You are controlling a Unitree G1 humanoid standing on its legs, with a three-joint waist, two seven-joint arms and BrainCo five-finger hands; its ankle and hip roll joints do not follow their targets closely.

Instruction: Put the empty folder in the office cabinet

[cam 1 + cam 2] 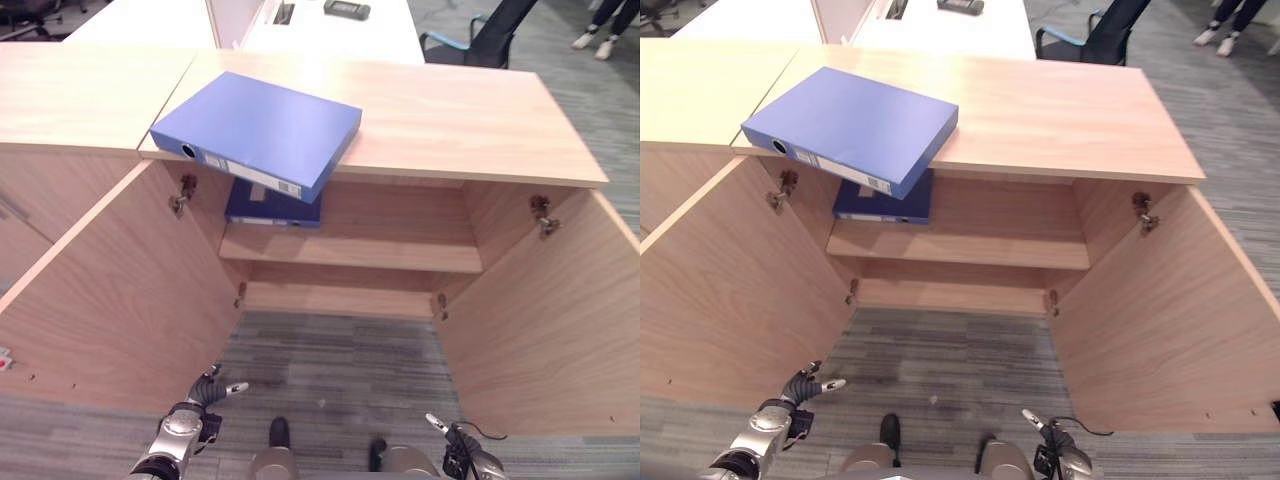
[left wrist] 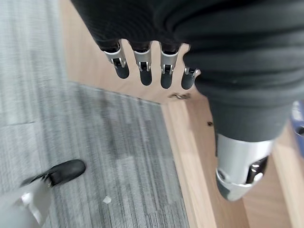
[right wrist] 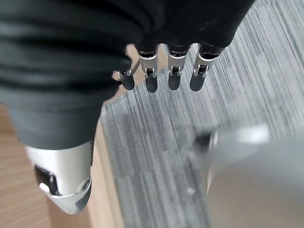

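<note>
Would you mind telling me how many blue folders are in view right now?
2. One blue folder lies on the cabinet top, its corner overhanging the front edge. The second folder lies on the shelf inside, directly below. Others may be hidden deeper inside.

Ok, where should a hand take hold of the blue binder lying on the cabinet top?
Probably by the corner of the blue binder that overhangs the cabinet top front edge, from the open front: fingers can go under there, thumb on top.
</note>
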